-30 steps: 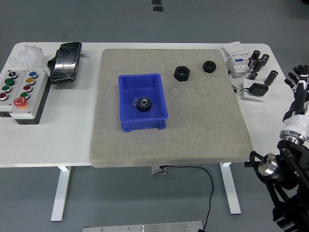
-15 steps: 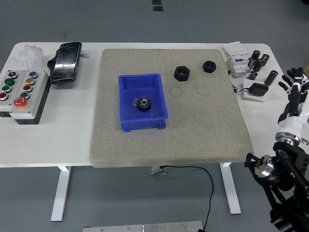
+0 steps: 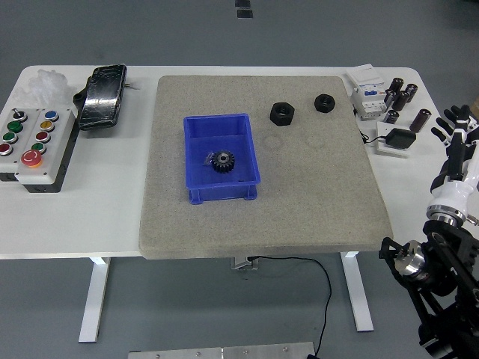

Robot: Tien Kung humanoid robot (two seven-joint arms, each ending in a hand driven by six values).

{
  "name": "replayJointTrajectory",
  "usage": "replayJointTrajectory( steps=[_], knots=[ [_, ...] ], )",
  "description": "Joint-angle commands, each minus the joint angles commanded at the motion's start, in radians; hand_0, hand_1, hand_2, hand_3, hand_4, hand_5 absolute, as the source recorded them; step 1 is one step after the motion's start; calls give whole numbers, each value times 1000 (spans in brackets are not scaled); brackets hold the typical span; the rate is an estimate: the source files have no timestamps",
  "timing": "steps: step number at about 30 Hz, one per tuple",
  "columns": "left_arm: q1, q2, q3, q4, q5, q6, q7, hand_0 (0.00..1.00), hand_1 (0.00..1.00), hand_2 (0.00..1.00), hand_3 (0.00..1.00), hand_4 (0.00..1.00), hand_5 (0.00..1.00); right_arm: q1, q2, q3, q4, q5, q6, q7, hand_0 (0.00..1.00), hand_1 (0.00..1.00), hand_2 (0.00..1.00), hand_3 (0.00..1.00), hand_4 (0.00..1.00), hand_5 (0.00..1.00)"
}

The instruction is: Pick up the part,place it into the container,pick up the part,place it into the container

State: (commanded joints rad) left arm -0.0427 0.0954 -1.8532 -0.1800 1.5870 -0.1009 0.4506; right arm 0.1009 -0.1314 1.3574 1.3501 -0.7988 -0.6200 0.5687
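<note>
Where the frame's lower right corner cuts it off, the robot's right arm rises beside the table's right end, and only part of its black and white structure shows. Its right hand [image 3: 456,127] stands at the right edge of the frame, above the table's right end, fingers spread wide and holding nothing; the outer side of the hand is cropped by the frame. The left arm does not show at all.

On the white table [image 3: 97,217] lies a large grey mat [image 3: 299,202]. Left of the mat's middle sits the blue container [image 3: 221,157], with a black gear [image 3: 222,161] lying inside it; a small pale scrap beside the gear is too small to make out. Farther up the mat, toward the upper right, two black parts rest apart from each other: the larger nut [image 3: 283,114] just up and right of the container, and the smaller nut [image 3: 324,102] beyond it.

At the left of the frame a button box [image 3: 34,142] sits near the table's edge, with a black pouch [image 3: 102,96] behind it and a white fluffy wad [image 3: 46,81] in the upper left. At the upper right stands a cluster of white electrical pieces and dark cylinders [image 3: 389,101], their detail hard to tell.
</note>
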Motion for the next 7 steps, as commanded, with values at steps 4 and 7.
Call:
replayJointTrajectory(
  steps=[4, 7],
  knots=[
    [0, -1, -30, 0, 29, 21, -25, 998, 998, 998, 998, 998, 998, 1, 0, 1, 0, -2, 0, -1, 603, 650, 667, 612, 859, 727],
    [0, -1, -48, 0, 39, 28, -35, 998, 998, 998, 998, 998, 998, 1, 1, 0, 0, 0, 1, 0, 603, 650, 667, 612, 859, 727]
  ],
)
